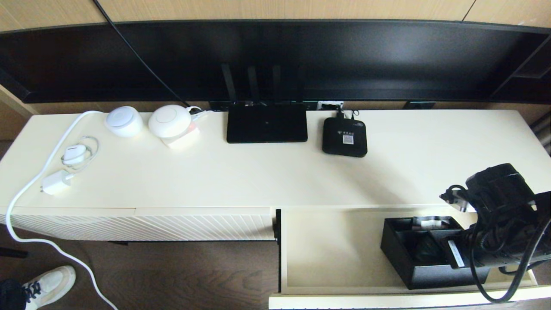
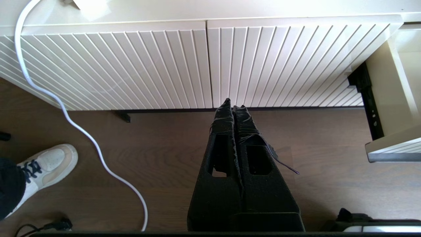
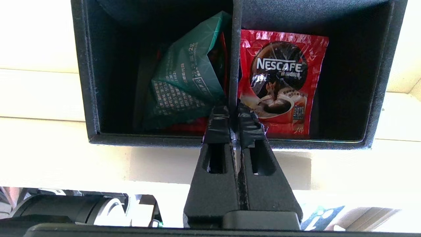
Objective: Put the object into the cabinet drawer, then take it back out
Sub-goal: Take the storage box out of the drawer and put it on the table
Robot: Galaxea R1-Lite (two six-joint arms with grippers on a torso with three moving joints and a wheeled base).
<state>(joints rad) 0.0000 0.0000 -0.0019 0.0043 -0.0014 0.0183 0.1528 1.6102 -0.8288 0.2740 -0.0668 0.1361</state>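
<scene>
Organizer box (image 1: 424, 258) sits inside the open cabinet drawer (image 1: 331, 249), right end. Right gripper (image 3: 234, 110) is clenched on its centre divider; removal apparently pending. Left gripper (image 2: 234, 104), pressed together, idles left of the drawer.

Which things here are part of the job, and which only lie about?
Job: organizer box, open drawer, right pincer shut on the box's divider.

Lying about: router, set-top box, two white round devices, white charger, left pincer parked over the floor.
</scene>
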